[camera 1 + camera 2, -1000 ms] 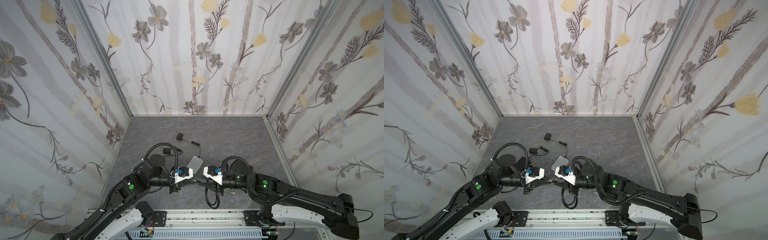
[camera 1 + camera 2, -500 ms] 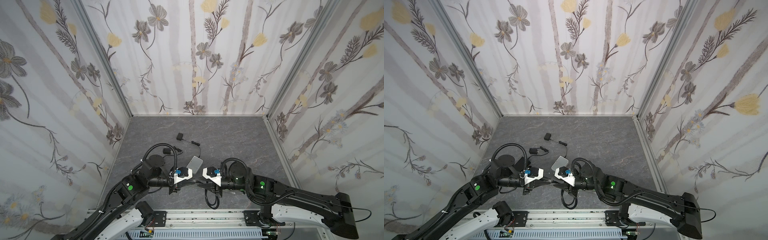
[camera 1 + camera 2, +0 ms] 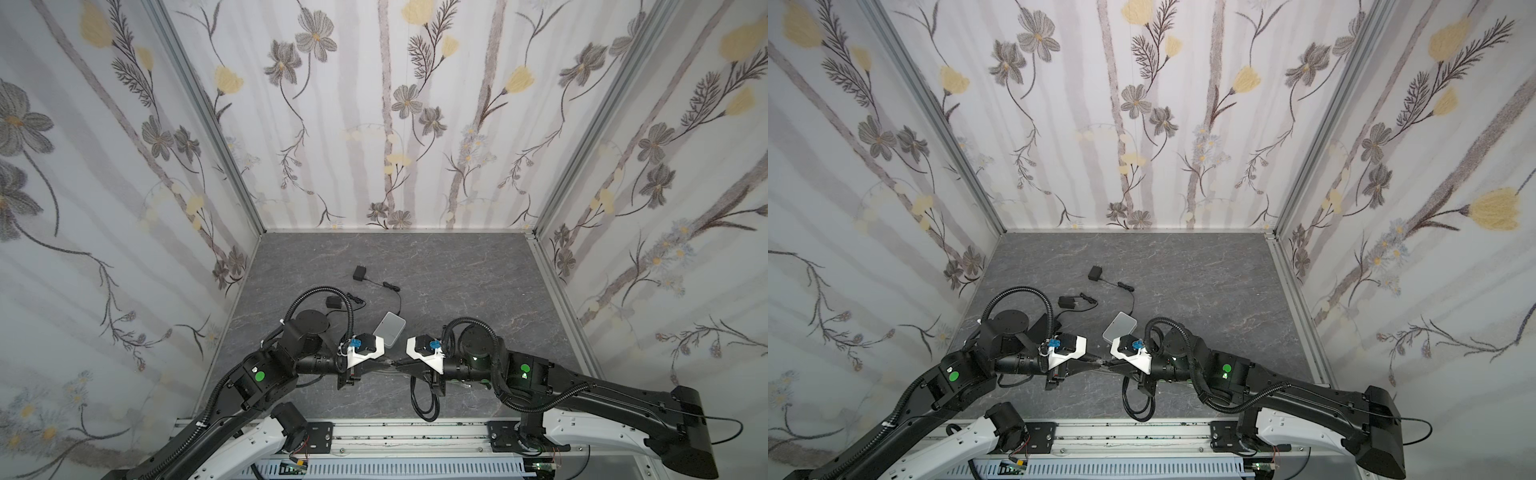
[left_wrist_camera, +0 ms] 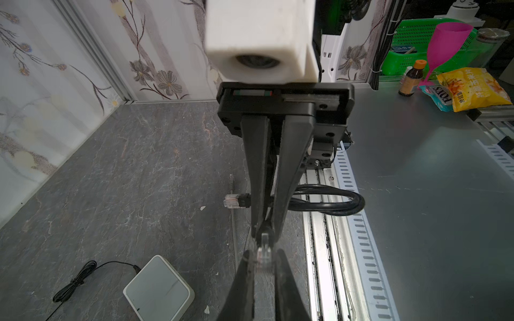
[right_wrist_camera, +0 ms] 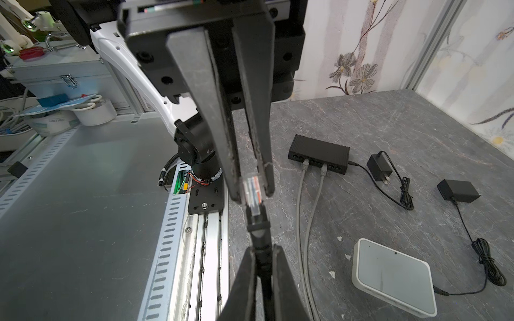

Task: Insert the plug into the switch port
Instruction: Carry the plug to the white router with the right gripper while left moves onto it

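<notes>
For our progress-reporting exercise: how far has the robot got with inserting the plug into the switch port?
Done: the clear plastic plug is picked up, with the left gripper fingers clamped on it. In hand: the right gripper is shut on the black cable right behind the plug, apparently a handover. Left: carrying it to the black box with the two grey cables, which lies apart, and plugging it in there.

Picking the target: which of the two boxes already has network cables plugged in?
The black box: two grey cables run into its ports. The white box shows none.
</notes>
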You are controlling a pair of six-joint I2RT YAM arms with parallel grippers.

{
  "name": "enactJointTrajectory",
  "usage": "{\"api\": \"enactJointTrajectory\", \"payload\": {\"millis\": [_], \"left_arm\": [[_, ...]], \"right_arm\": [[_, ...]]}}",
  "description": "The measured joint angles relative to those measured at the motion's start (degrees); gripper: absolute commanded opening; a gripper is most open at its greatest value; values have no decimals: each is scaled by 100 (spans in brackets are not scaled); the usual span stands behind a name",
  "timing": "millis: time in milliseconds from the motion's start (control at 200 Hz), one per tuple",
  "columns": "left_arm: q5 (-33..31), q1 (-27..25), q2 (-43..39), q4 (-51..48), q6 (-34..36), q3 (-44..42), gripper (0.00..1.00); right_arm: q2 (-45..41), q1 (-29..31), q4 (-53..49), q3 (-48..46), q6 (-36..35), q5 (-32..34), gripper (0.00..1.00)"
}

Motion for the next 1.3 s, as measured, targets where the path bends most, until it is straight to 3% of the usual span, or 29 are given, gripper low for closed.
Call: {"api": "enactJointTrajectory", "payload": {"millis": [105,140,180,250,325,445,555,685,779,814,1024,1299], "left_arm": [[33,0,48,212,-343,-24,20],[22,0,59,323,-511,-52,36],[-92,-2,66,444,-726,-103,61],[-330,0,66,612,-1213,-223,73],[-686,0,72,907,-1814,-398,100],[-1515,70,356,1226,-2938,-509,100],[-2269,455,1204,1290,-3904,-269,100],[-2103,1228,2492,1567,-4944,-39,97],[-1947,1451,3136,1836,-5464,-116,87],[-1954,1497,3346,1982,-5615,-188,88],[-2243,1709,4481,2350,-5949,-284,75],[-2103,1753,5595,2354,-5606,146,66]], "right_arm": [[-140,-9,-52,0,59,61,0],[-203,-37,-81,0,68,70,0],[-275,-103,-92,0,105,63,0],[-420,-339,-105,2,105,50,0],[-507,-798,-234,31,125,50,0],[-286,-1676,-763,326,125,83,0],[258,-2166,-1172,691,7,267,0],[1314,-2374,-1626,1043,-120,774,0],[1963,-2400,-1810,1158,-201,870,0],[2153,-2404,-1840,1172,-205,894,0],[3418,-2433,-1847,1357,-264,776,0],[4308,-2358,-1735,1491,-302,511,0]]}}
